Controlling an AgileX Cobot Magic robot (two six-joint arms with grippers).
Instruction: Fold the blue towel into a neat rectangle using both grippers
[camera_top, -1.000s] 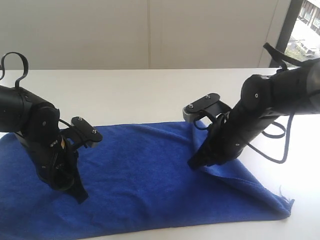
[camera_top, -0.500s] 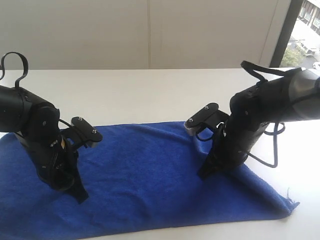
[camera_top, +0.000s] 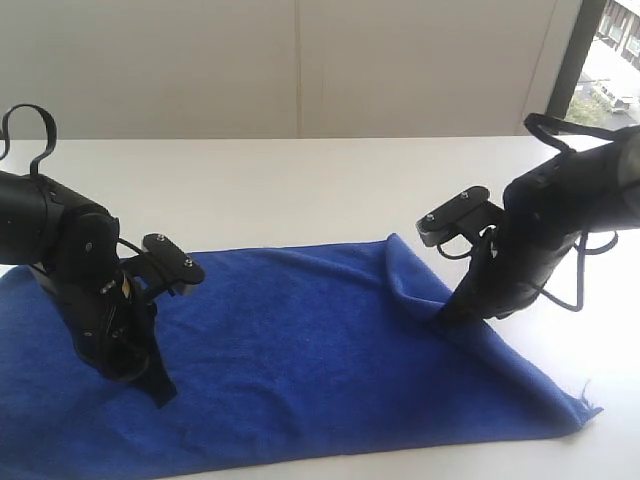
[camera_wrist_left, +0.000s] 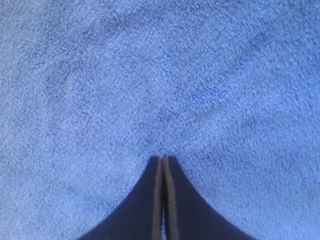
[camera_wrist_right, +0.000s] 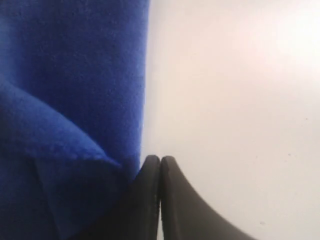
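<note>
The blue towel (camera_top: 300, 360) lies spread across the white table (camera_top: 300, 190), one layer thick, with a raised ridge (camera_top: 402, 268) near its back right edge. My left gripper (camera_top: 160, 397) is shut, its tips pressed down on the towel's left part; the left wrist view shows only towel pile (camera_wrist_left: 150, 75) around the closed left gripper (camera_wrist_left: 163, 158). My right gripper (camera_top: 443, 318) is shut too, tip down at the towel's right edge. In the right wrist view the right gripper (camera_wrist_right: 160, 159) sits just beside the towel's edge (camera_wrist_right: 75, 75), with nothing between the fingers.
Bare white table (camera_wrist_right: 240, 100) lies to the right of the towel and behind it. The towel's frayed front right corner (camera_top: 585, 405) is close to the table's front edge. A pale wall stands behind, and a window (camera_top: 610, 60) at the back right.
My right arm has swung to the right, its shut tip sliding across the towel to the right edge, and a ridge of cloth now stands beside it. The left arm has not moved.
</note>
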